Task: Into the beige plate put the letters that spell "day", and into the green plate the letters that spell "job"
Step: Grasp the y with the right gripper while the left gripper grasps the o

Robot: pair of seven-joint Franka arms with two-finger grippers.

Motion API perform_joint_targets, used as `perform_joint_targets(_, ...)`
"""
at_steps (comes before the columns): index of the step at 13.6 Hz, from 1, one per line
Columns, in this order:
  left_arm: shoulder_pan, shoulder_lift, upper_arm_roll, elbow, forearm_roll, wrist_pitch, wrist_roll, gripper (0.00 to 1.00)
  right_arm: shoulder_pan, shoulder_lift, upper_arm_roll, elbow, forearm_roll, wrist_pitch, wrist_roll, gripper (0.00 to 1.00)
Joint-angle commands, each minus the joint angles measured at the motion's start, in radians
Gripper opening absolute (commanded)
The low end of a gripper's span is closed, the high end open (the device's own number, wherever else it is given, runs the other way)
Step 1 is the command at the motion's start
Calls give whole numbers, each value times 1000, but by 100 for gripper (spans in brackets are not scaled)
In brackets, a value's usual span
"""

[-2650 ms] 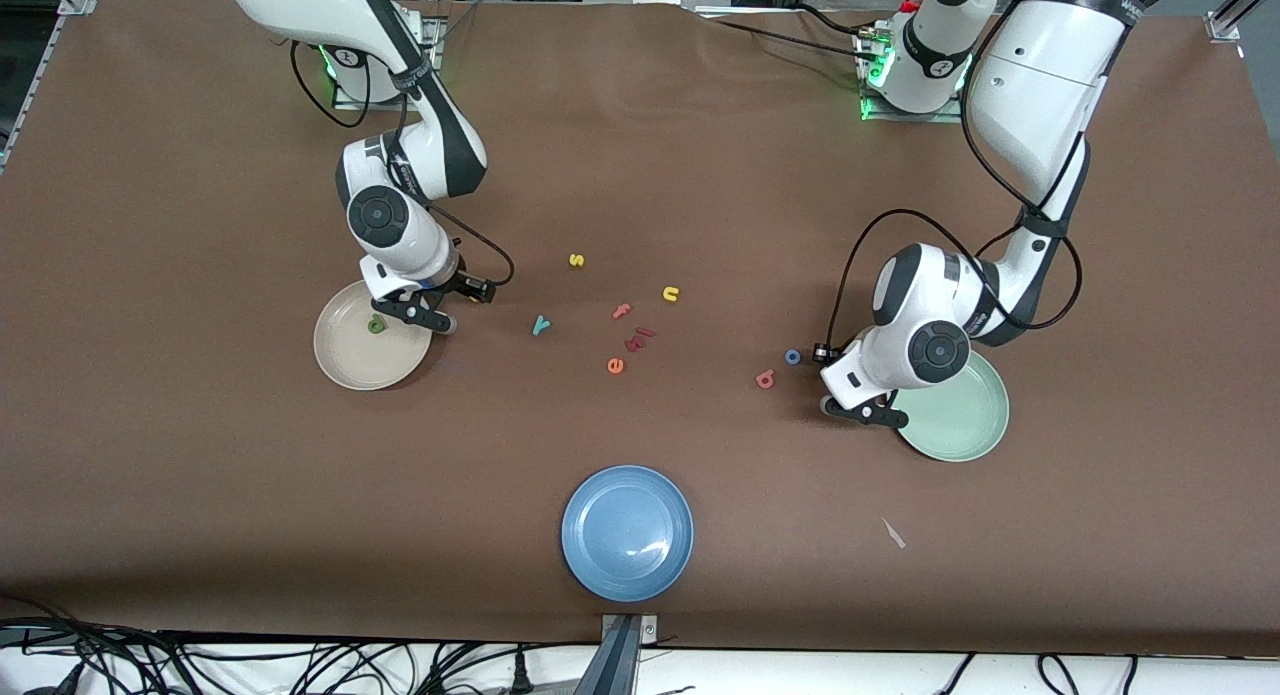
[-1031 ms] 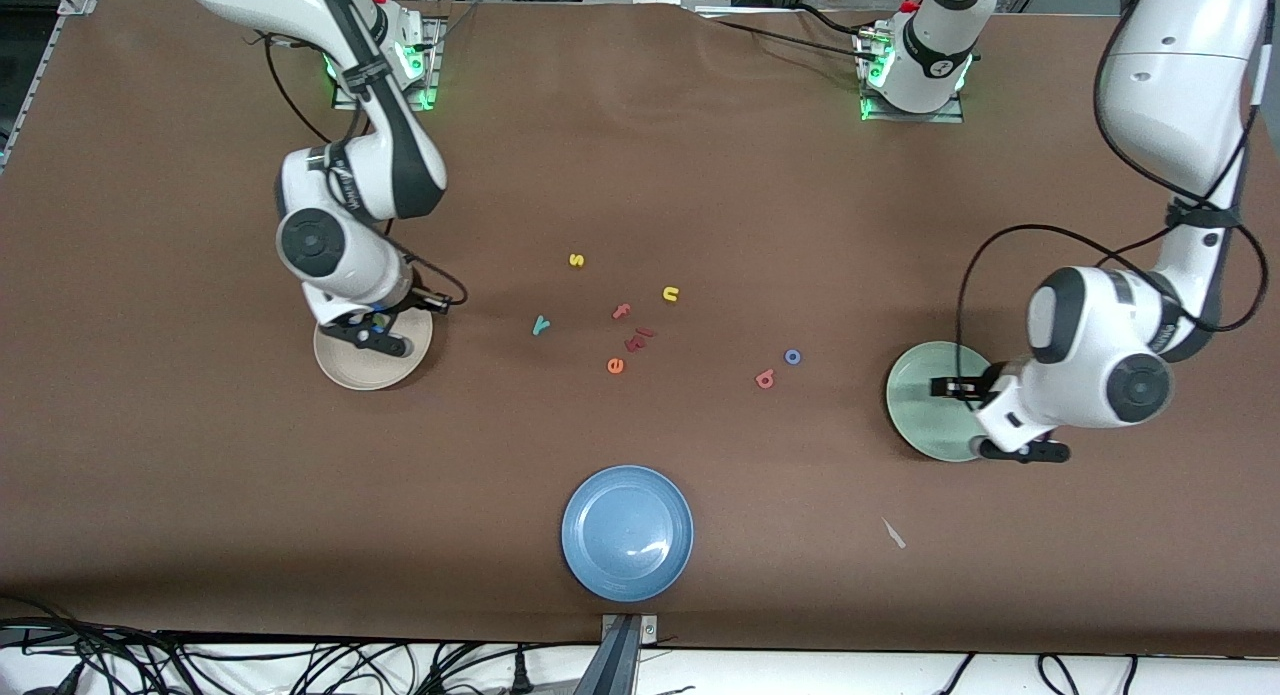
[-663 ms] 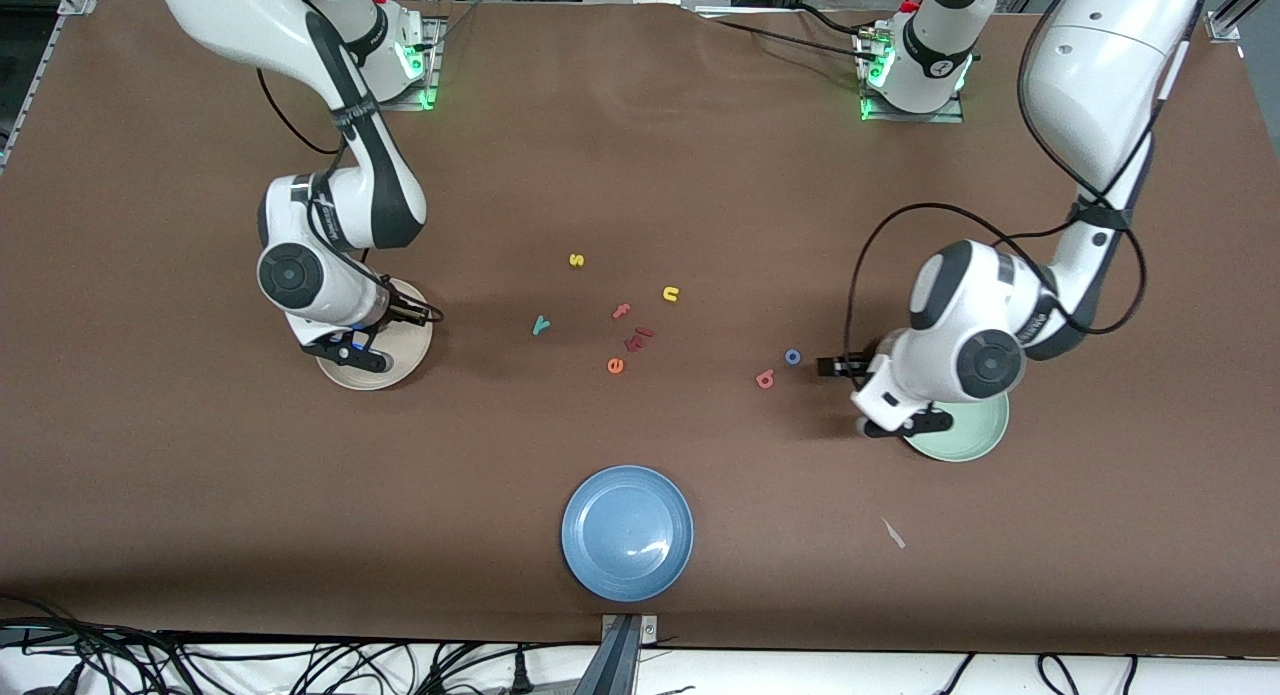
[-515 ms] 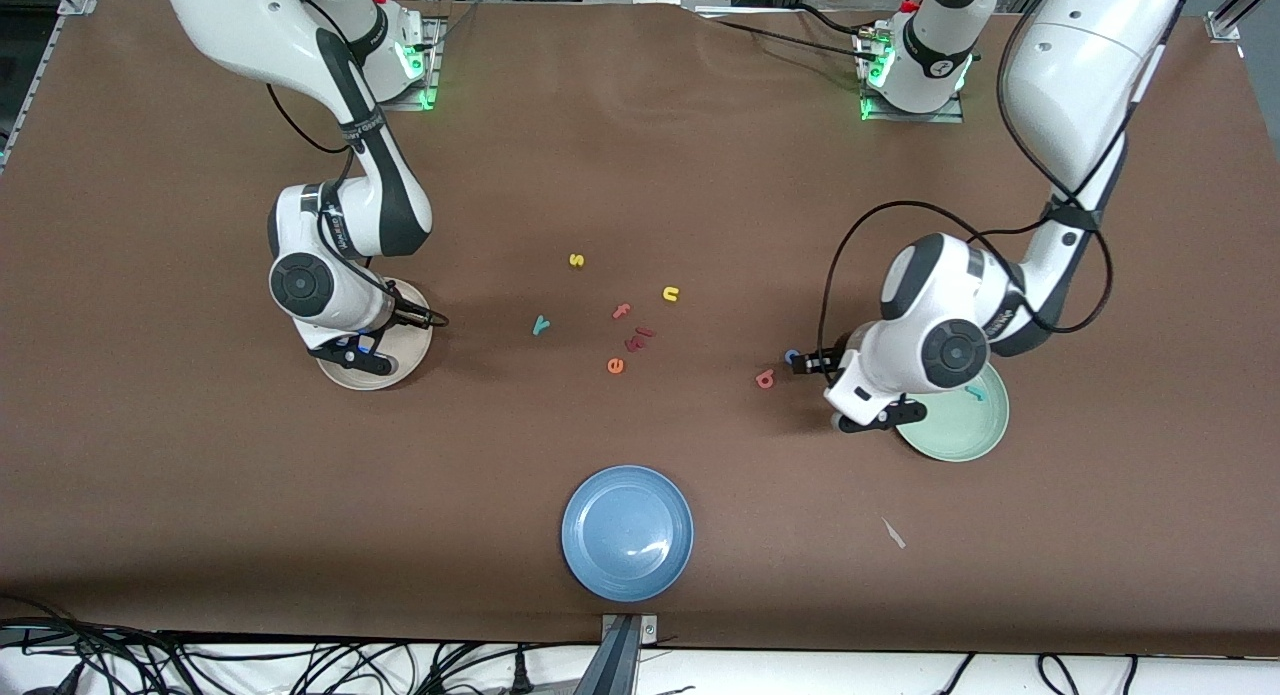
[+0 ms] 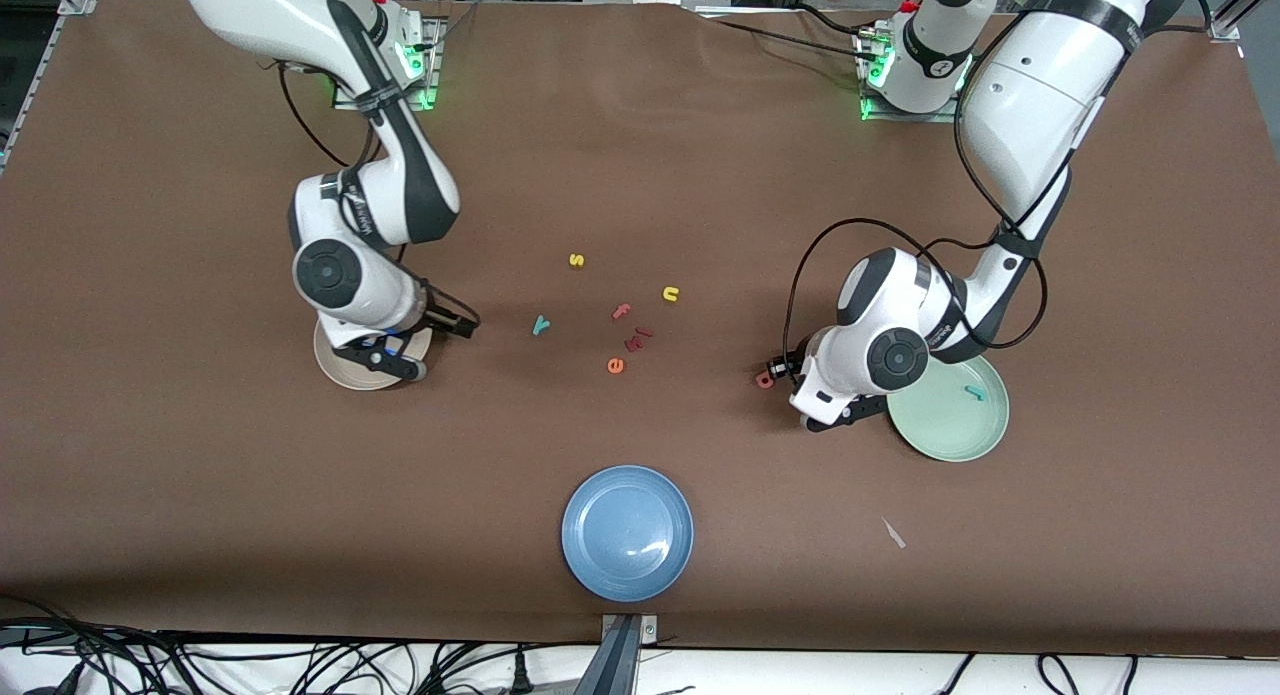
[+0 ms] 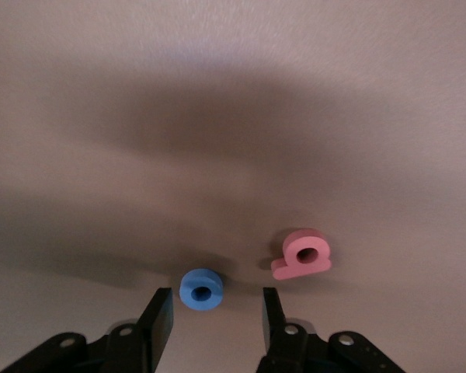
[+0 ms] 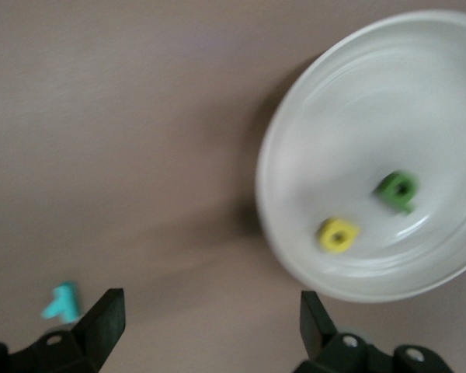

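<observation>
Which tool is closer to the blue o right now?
Left. The left tool has the blue o between its open fingers, beside the salmon b; the right tool is open by the beige plate.

Even overhead light, front view crisp. Soft arm shadows on brown table (image 5: 700, 175). Small glare spot on blue plate (image 5: 590, 535). Right wrist view motion-blurred; left wrist view dim, heavily shadowed.

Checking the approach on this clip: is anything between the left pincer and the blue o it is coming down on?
Nothing visible is. The blue o lies on bare table between the left pincer's open fingers, untouched. The salmon b lies close beside it, outside the fingers and apart from the o, not in the way.
</observation>
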Motion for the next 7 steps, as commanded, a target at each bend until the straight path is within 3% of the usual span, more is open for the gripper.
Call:
perform_joint_targets(1,-8,2,7,1,-6,2,-12,52,6,20,62,16,8,55,141,89)
perform_joint_targets(2,-8,4,7,-5,-6,2,-12,51,12,37,79,16,10,96,215,81)
perform_joint_targets(4,-6,10,10,-3,-6,4,-12,44,42,69,93,11,10,157,288,76)
perform_joint_targets(7,-6,18,11,-2,0,4,-12,44,77,119,94,5,14,249,332,70)
